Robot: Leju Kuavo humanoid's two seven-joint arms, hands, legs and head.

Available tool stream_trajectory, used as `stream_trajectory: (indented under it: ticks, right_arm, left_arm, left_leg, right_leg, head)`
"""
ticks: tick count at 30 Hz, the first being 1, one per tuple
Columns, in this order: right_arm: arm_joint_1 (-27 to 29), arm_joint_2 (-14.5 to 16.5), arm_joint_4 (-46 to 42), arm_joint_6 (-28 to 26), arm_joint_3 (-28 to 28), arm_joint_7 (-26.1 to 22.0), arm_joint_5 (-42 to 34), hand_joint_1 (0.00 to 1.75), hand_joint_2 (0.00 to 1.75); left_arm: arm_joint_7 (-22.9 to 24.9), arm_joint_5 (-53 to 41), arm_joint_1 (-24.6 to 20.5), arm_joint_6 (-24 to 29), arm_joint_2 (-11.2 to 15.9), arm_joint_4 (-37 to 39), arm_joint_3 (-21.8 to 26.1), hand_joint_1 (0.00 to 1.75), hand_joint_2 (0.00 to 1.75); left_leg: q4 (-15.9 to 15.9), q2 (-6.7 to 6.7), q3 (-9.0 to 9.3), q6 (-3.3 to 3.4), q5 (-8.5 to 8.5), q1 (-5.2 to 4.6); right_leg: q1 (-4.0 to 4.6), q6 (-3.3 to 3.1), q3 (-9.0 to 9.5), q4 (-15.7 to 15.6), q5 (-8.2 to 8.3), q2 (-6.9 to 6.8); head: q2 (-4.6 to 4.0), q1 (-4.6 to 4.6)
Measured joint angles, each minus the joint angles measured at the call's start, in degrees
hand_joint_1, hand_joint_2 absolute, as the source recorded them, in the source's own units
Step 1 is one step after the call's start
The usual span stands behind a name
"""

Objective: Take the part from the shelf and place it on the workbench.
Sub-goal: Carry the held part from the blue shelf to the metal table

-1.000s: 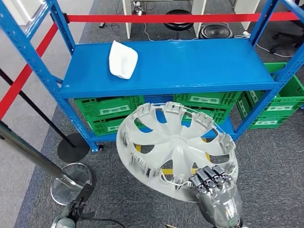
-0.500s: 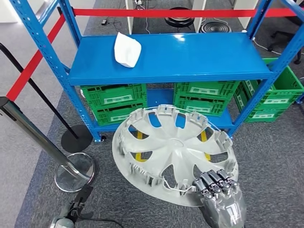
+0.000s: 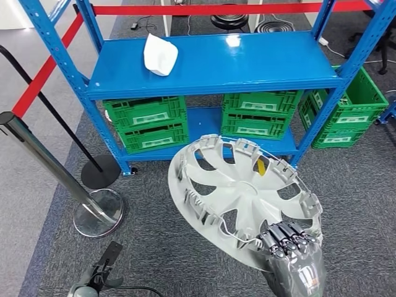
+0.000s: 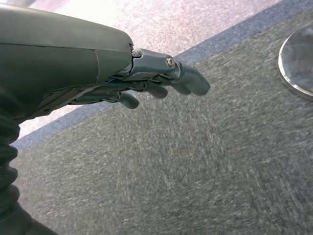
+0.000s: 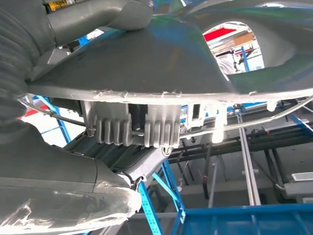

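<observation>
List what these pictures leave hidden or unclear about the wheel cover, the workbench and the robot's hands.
- Head view: right hand grips the wheel cover; its thumb is behind the rim.
- Workbench: none can be made out.
- Left wrist view: left hand, carpet blurred.
- Head view: white object on the blue shelf, too small to identify.

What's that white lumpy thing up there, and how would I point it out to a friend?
Find the blue metal shelf rack with green plastic crates beneath its wide upper board. On that board, toward its left end, lies a crumpled white cloth-like bundle. It is the only item on the board and the only white one.
</observation>
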Motion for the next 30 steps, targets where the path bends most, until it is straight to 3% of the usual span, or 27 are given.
stream_trajectory:
  ticks: [2, 4, 5, 7, 9, 10, 13, 15, 17, 19, 21, 23, 24, 25, 26, 28, 30]
  right_arm:
    - [0.1, 0.0, -0.3, 0.0, 0.0, 0.1, 0.0, 1.75, 1.75]
    - [0.3, 0.0, -0.7, -0.1, -0.1, 0.2, -0.1, 1.75, 1.75]
    - [0.4, 0.0, -0.8, -0.1, -0.1, 0.3, -0.1, 1.75, 1.75]
    - [0.6, 0.0, -1.0, -0.2, -0.2, 0.4, -0.1, 1.75, 1.75]
    - [0.8, 0.0, -1.0, -0.2, -0.3, 0.3, -0.1, 1.75, 1.75]
    - [1.0, 0.0, -1.0, -0.2, -0.4, 0.4, -0.1, 1.75, 1.75]
    - [1.1, 0.0, -1.3, -0.2, -0.6, 0.5, -0.2, 1.75, 1.75]
    - [1.1, 0.0, -1.7, -0.2, -0.8, 0.5, -0.4, 1.75, 1.75]
    - [1.3, 0.0, -2.0, -0.2, -1.0, 0.7, -0.7, 1.75, 1.75]
    - [1.5, 0.0, -2.1, -0.2, -1.2, 0.7, -0.9, 1.75, 1.75]
    - [1.6, 0.0, -2.3, -0.2, -1.3, 0.7, -0.8, 1.75, 1.75]
    - [1.7, 0.0, -2.4, -0.2, -1.4, 0.8, -0.8, 1.75, 1.75]
    - [1.8, 0.0, -2.5, -0.2, -1.4, 0.8, -0.9, 1.75, 1.75]
    - [1.9, 0.0, -2.5, -0.2, -1.5, 0.9, -0.9, 1.75, 1.75]
    - [2.1, 0.0, -2.5, -0.2, -1.5, 1.0, -0.9, 1.75, 1.75]
    - [2.3, 0.0, -2.7, -0.2, -1.5, 1.1, -0.9, 1.75, 1.75]
    - [2.3, 0.0, -3.0, -0.2, -1.6, 1.2, -0.9, 1.75, 1.75]
  left_arm:
    - [0.0, 0.0, -0.1, 0.1, -0.1, 0.0, 0.0, 0.0, 1.75]
    - [0.0, 0.0, 0.0, 0.1, -0.2, 0.0, 0.0, 0.0, 1.75]
    - [0.0, -0.1, 0.0, 0.1, -0.2, 0.0, 0.1, 0.0, 1.75]
    - [0.0, -0.1, 0.1, 0.1, -0.2, 0.0, 0.1, 0.0, 1.75]
    - [0.0, -0.1, 0.2, 0.1, -0.2, 0.0, 0.2, 0.0, 1.75]
    - [0.0, -0.1, 0.2, 0.1, -0.2, 0.0, 0.2, 0.0, 1.75]
    - [0.0, -0.1, 0.2, 0.1, -0.1, 0.0, 0.3, 0.0, 1.75]
    - [0.0, -0.2, 0.2, 0.2, -0.1, 0.0, 0.3, 0.0, 1.75]
    - [0.0, -0.2, 0.2, 0.2, 0.0, 0.0, 0.3, 0.0, 1.75]
    - [0.0, -0.2, 0.2, 0.3, 0.0, 0.0, 0.4, 0.0, 1.75]
    - [0.0, -0.3, 0.2, 0.3, -0.1, 0.0, 0.4, 0.0, 1.75]
    - [0.0, -0.4, 0.2, 0.3, -0.2, 0.0, 0.4, 0.0, 1.75]
    - [0.0, -0.4, 0.2, 0.3, -0.2, 0.0, 0.4, 0.0, 1.75]
    - [0.0, -0.4, 0.3, 0.3, -0.2, 0.0, 0.4, 0.0, 1.75]
    - [0.0, -0.4, 0.3, 0.3, -0.1, 0.0, 0.4, 0.0, 1.75]
    - [0.0, -0.4, 0.2, 0.3, -0.1, 0.0, 0.4, 0.0, 1.75]
    - [0.0, -0.4, 0.2, 0.3, -0.2, 0.0, 0.4, 0.0, 1.75]
  left_leg:
    - [-1.6, 0.05, 0.33, 0.05, -0.17, 0.07]
    - [-2.2, 0.15, 0.1, 0.29, 0.4, 0.47]
    - [-2.5, 0.2, -0.02, 0.45, 0.73, 0.7]
    - [-2.4, 0.25, -0.42, 0.61, 1.12, 0.79]
    - [-2.4, 0.28, -0.7, 0.45, 1.41, 0.85]
    - [-2.3, 0.28, -0.78, 0.34, 1.51, 0.92]
    - [-1.4, 0.23, -1.14, -0.34, 1.36, 1.06]
    - [-0.5, 0.19, -1.92, -1.0, 1.3, 0.86]
    - [0.0, 0.2, -2.58, -1.48, 1.49, 0.81]
    - [1.1, 0.18, -3.25, -2.03, 0.42, 0.9]
    - [6.4, 0.14, -5.62, -2.59, -3.08, 1.05]
    - [14.2, 0.14, -9.03, -2.85, -6.68, 1.18]
    - [16.6, 0.14, -9.96, -2.84, -7.21, 1.19]
    - [16.7, 0.14, -9.87, -2.76, -6.59, 1.19]
    - [14.6, 0.12, -8.7, -2.61, -5.01, 1.19]
    - [6.7, -0.19, -4.61, -2.25, -1.29, 1.19]
    - [1.4, -0.63, -2.15, -2.0, 0.17, 1.19]
  right_leg:
    - [0.03, 0.64, -0.52, 0.0, 0.59, -0.11]
    - [0.09, 1.24, -1.61, 1.6, -0.56, -0.06]
    - [0.05, 1.57, -2.65, 3.9, -2.18, -0.03]
    - [-0.31, 2.24, -5.57, 11.7, -6.47, -0.01]
    - [-0.68, 2.8, -7.01, 16.9, -8.42, -0.03]
    - [-0.86, 3.05, -6.09, 16.2, -7.79, -0.05]
    - [-1.37, 3.65, 0.99, 4.9, -3.5, -0.28]
    - [-1.4, 3.1, 3.05, 1.1, -2.97, -0.27]
    - [-1.29, 2.09, 2.59, 1.3, -3.01, -0.06]
    - [-1.39, 1.26, 2.21, 1.3, -2.72, 0.02]
    - [-1.5, 0.45, 1.81, 1.3, -2.38, 0.01]
    - [-1.45, 0.0, 1.31, 1.3, -2.1, 0.08]
    - [-1.42, -0.08, 1.12, 1.3, -1.98, 0.16]
    - [-1.41, -0.08, 1.0, 1.3, -1.87, 0.26]
    - [-1.41, -0.01, 0.94, 1.3, -1.76, 0.4]
    - [-1.35, 0.32, 0.83, 1.3, -1.55, 0.66]
    - [-1.17, 0.88, 0.38, 1.5, -1.22, 0.89]
  head:
    - [0.0, -0.02]
    - [0.0, 0.14]
    - [0.0, 0.3]
    - [0.0, 0.54]
    - [0.0, 0.52]
    - [0.0, 0.53]
    - [0.0, 0.64]
    - [0.0, 0.64]
    - [0.0, 0.52]
    - [0.0, 0.41]
    - [0.0, 0.22]
    - [0.0, 0.12]
    - [0.0, 0.11]
    - [0.0, 0.12]
    - [0.0, 0.11]
    - [0.0, 0.12]
    - [0.0, 0.15]
